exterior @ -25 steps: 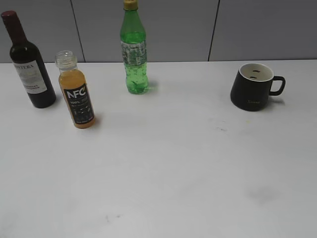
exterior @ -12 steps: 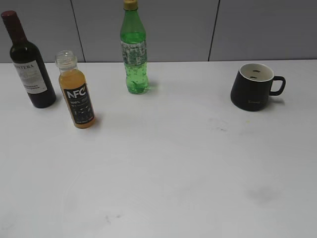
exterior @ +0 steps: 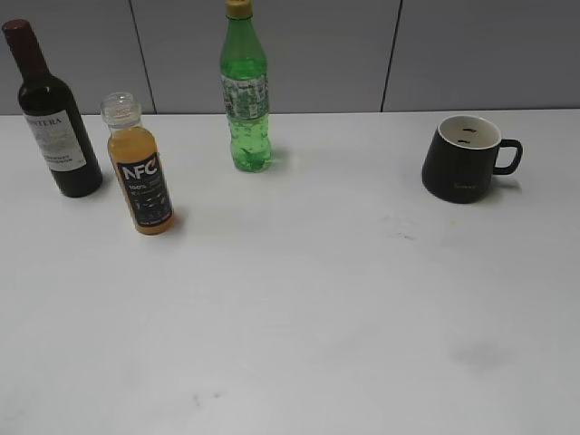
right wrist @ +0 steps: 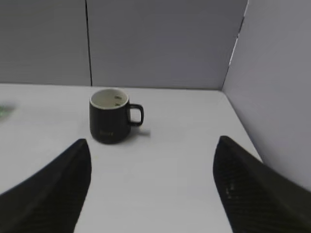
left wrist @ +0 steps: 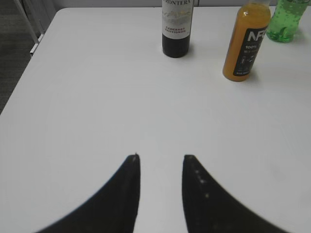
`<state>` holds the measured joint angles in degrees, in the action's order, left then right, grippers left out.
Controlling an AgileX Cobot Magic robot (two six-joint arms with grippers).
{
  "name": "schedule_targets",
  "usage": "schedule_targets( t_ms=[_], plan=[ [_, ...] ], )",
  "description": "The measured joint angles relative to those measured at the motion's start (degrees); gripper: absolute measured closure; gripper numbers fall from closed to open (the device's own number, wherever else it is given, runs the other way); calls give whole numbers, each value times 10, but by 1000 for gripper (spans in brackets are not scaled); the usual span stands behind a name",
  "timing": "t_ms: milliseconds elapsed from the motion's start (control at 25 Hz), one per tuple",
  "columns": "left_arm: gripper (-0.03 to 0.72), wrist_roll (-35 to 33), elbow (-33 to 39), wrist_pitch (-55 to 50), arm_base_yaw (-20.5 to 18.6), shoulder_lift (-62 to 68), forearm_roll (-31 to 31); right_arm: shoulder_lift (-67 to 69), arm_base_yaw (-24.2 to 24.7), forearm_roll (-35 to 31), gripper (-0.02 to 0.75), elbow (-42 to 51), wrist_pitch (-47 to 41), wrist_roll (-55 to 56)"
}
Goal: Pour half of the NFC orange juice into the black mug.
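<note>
Orange liquid fills the NFC orange juice (exterior: 139,178) bottle nearly to its wide clear neck; it stands upright and uncapped on the left of the white table (exterior: 299,308), its black label facing forward. Just beside it, to the far left, stands a dark wine bottle (exterior: 51,113) with a pale label. A tall green bottle (exterior: 245,91) stands farther back, toward the middle, well apart from the juice. Across the table on the far right sits the black mug (exterior: 460,159), upright, white inside, its loop handle pointing right.

From the left wrist view, the left gripper (left wrist: 161,160) hovers over bare tabletop near the viewer, its jaws a narrow gap apart and holding nothing, the juice well ahead to the right. From the right wrist view, the right gripper (right wrist: 152,145) has its jaws spread wide and empty, the mug beyond them.
</note>
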<state>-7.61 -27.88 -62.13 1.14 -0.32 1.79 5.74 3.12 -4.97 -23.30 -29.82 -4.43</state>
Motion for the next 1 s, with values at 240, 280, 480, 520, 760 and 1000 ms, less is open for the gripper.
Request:
schedule_targets(
  t_ms=[240, 280, 480, 520, 760, 1000],
  plan=[
    [450, 0, 0, 0, 0, 0, 0, 114, 0, 2, 144, 52, 207, 0],
    [450, 0, 0, 0, 0, 0, 0, 134, 0, 2, 144, 61, 240, 0],
    [450, 0, 0, 0, 0, 0, 0, 260, 0, 3, 144, 99, 396, 0],
    [450, 0, 0, 0, 0, 0, 0, 290, 0, 3, 144, 103, 423, 0],
    [450, 0, 0, 0, 0, 0, 0, 480, 0, 4, 94, 106, 597, 0],
    [450, 0, 0, 0, 0, 0, 0, 680, 0, 5, 67, 108, 826, 9]
  ],
)
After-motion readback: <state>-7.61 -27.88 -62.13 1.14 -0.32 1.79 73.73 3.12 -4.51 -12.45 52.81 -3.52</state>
